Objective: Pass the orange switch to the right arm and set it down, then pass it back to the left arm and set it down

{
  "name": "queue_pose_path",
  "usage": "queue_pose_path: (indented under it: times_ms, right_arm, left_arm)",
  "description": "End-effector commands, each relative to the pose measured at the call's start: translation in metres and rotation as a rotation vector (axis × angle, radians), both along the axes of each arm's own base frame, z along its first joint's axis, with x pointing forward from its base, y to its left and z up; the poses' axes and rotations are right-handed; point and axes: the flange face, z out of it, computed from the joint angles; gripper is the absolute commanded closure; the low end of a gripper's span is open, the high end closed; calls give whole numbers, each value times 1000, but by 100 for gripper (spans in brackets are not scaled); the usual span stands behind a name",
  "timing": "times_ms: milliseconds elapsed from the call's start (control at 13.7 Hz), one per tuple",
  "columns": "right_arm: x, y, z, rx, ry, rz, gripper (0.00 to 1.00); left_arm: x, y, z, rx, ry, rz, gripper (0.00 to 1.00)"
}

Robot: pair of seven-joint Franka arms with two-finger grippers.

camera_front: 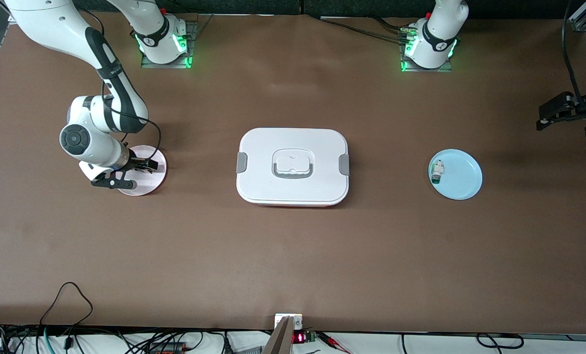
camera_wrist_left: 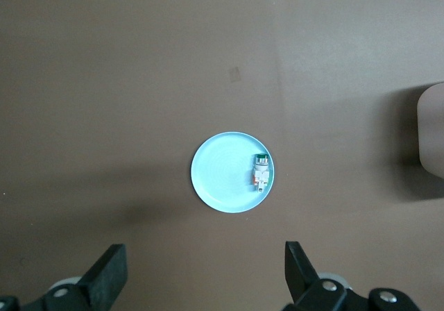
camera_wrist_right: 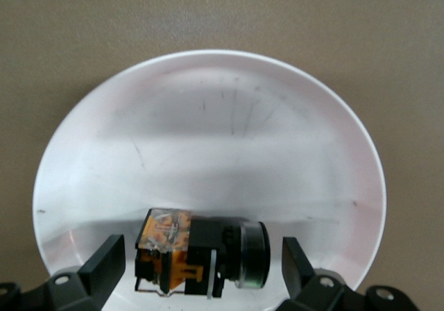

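Observation:
The orange switch (camera_wrist_right: 198,252), a black push-button part with an orange block at one end, lies on its side on a pale pink plate (camera_wrist_right: 208,137) toward the right arm's end of the table. My right gripper (camera_wrist_right: 201,257) is low over that plate (camera_front: 151,185), open, with one finger on each side of the switch and a gap to both. In the front view the right gripper (camera_front: 128,174) hides the switch. The white box (camera_front: 293,167) sits mid-table with its lid on. My left gripper (camera_front: 548,115) waits open and empty, high over the left arm's end of the table.
A light blue plate (camera_front: 462,177) with a small white-and-green part (camera_front: 437,171) lies toward the left arm's end; the left wrist view shows the plate (camera_wrist_left: 222,179), that part (camera_wrist_left: 260,172) and a corner of the box (camera_wrist_left: 431,130). Cables run along the table edge nearest the camera.

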Motion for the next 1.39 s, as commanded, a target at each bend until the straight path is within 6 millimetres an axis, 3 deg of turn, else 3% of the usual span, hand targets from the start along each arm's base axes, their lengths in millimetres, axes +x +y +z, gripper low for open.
queue_pose_path:
  times_ms: [0,731,1170,1316]
  right_arm:
    - [-5,3,-1,3,-11,-8,0]
    - [-5,0,-6,3,-11,-13,2]
    - [-2,2,-2,4,-17,6,49]
    - [-1,6,1,8,-24,8,54]
  left_arm:
    - [-3,2,9,15,1,0,0]
    - [-1,-3,-3,-9,25,-22,0]
    - [-1,-5,-7,-12,43,-15,0]
    - [0,-5,-9,-11,48,-14,0]
